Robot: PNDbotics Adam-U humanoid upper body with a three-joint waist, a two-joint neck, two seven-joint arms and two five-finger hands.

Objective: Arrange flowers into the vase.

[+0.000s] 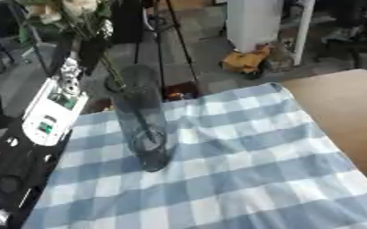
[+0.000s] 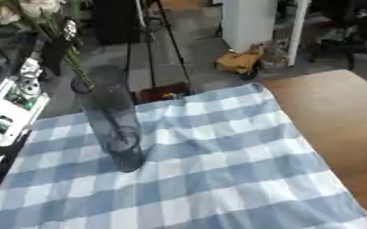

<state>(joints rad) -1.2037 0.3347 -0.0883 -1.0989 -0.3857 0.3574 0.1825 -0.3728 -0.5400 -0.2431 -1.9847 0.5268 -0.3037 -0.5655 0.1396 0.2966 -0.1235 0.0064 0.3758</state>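
A tall clear glass vase (image 1: pixel 139 118) stands upright on the blue-and-white checked cloth (image 1: pixel 241 170) covering the surface, with green stems (image 1: pixel 112 71) running down into it from pale flowers (image 1: pixel 69 9) cut off at the top edge. The left hand (image 1: pixel 85 49) is a dark shape beside the stems above the vase's rim. Its fingers are too blurred to tell whether they grip the stems, and the right hand shows in neither view.

Blue-and-white checked cloth (image 1: pixel 241 170) spread over wooden desk (image 1: pixel 343 107), bare wood exposed on right. White housing of robot's left arm, with green circuit board showing, at cloth's left edge. Beyond desk, on floor: yellow object (image 1: pixel 245 61), white upright unit (image 1: pixel 253 22), thin black tripod legs (image 2: pixel 171 40).
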